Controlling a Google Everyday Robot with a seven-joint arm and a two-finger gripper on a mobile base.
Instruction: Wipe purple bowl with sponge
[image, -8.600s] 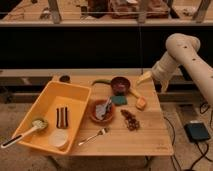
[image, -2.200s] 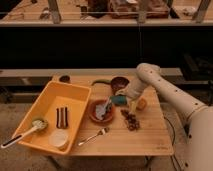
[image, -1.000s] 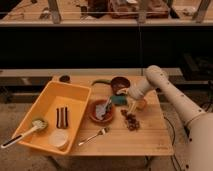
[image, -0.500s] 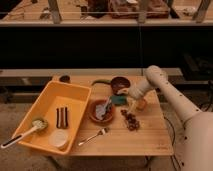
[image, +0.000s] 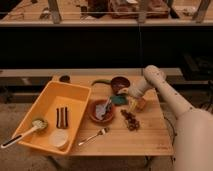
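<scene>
Gripper low over sponge on table, just in front of purple bowl, near orange-brown bowl; jaws wide apart, prob. nothing gripped.

Gripper at sponge, before purple bowl; wider bowl left-front of sponge; tray far left.

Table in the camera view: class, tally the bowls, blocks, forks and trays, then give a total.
Bowls: 2, purple bowl, orange-brown bowl
Blocks: 2, sponge, yellow-orange block
Fork: 1
Tray: 1
Total: 6
The gripper is at the sponge.
</scene>
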